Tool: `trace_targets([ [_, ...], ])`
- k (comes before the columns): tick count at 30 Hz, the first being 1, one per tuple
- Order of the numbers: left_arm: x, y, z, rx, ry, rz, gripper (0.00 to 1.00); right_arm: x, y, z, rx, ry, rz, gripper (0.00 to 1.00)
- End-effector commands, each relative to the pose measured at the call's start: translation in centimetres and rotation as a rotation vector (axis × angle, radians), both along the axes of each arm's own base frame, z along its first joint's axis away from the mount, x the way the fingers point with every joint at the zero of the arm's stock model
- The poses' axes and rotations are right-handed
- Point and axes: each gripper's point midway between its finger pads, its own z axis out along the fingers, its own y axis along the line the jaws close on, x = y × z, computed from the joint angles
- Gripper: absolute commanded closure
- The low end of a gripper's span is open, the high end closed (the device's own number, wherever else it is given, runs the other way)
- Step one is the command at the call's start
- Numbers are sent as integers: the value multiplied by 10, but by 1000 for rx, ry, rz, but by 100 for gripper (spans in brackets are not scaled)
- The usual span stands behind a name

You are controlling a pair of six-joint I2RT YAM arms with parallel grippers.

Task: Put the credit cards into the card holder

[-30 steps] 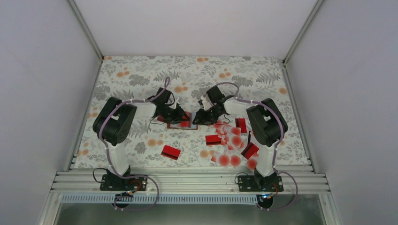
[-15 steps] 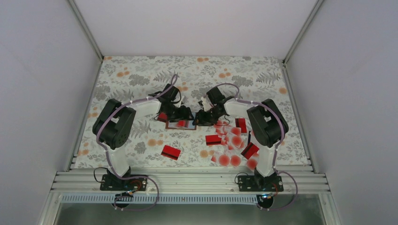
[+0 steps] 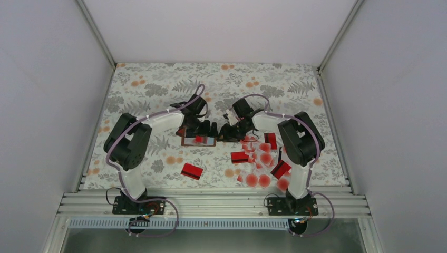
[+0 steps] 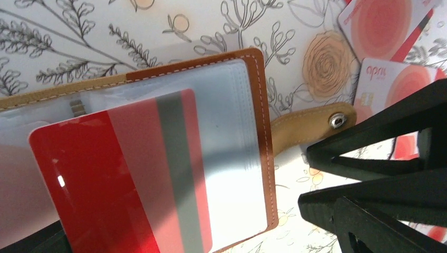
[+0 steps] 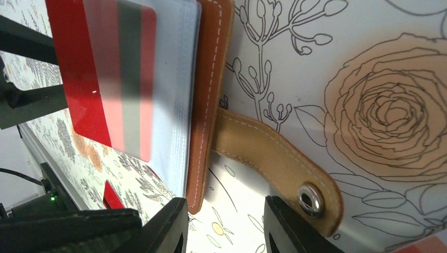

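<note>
The card holder (image 3: 198,140) lies open on the floral cloth, with a brown edge (image 4: 259,132) and pale clear sleeves. A red card (image 4: 105,184) with a dark stripe sits half under a sleeve; it also shows in the right wrist view (image 5: 95,68). My left gripper (image 3: 206,128) hovers over the holder, jaws wide apart, gripping nothing. My right gripper (image 5: 226,226) is open, its fingertips on the cloth astride the holder's corner and snap strap (image 5: 274,158). Several loose credit cards (image 3: 261,158) lie to the right.
One red card (image 3: 192,171) lies alone near the front left. Whitish red-dot cards (image 4: 385,21) lie just beyond the strap. The right gripper's black fingers (image 4: 369,174) crowd the holder's right side. Grey walls enclose the table.
My left gripper has turned almost in place over the holder. The holder has shifted slightly left. The right arm has barely moved.
</note>
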Motion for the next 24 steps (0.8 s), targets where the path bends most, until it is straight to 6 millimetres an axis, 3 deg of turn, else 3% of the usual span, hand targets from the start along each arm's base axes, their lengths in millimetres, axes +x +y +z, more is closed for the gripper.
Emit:
trace_targets([
  [1, -6, 6, 10, 68, -38, -7, 0, -24, -12, -25, -84, 75, -1, 63],
  [6, -5, 5, 21, 105, -80, -23, 0, -23, -10, -24, -73, 79, -3, 63],
  [11, -6, 22, 15, 221, -101, 1, 0, -22, -9, -17, -65, 70, 0, 63],
  [16, -10, 17, 8, 197, -92, -21, 0, -20, -6, -15, -57, 71, 2, 64],
  [24, -6, 10, 2, 186, -83, -39, 13, -17, -3, -18, -52, 76, 6, 65],
])
